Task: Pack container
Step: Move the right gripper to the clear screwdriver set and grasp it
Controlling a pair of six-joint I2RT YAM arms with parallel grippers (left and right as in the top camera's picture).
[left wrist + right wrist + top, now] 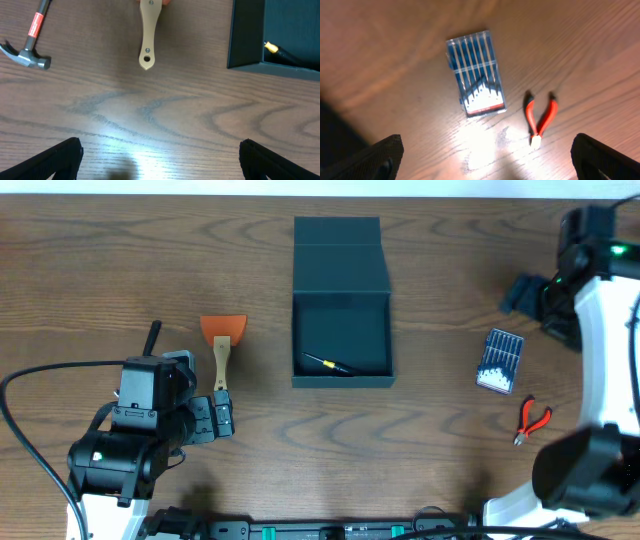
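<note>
Container [340, 330] sits at centre of desk [100, 260], lid flapped open; one slim yellow-tipped tool [330, 364] lies inside. Not yet packed: orange scraper [221, 345], hammer [35, 27], blue bit case [499, 361], red cutters [533, 418]. Left claw [160, 160] and right claw [485, 160] both spread wide, empty. Judged early in packing.

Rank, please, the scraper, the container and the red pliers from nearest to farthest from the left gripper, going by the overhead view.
1. Scraper: just ahead of the left gripper, with its wooden handle end towards the gripper.
2. Container: farther on, at the middle of the table, with its lid open.
3. Red pliers: far across, on the right side of the table.
</note>
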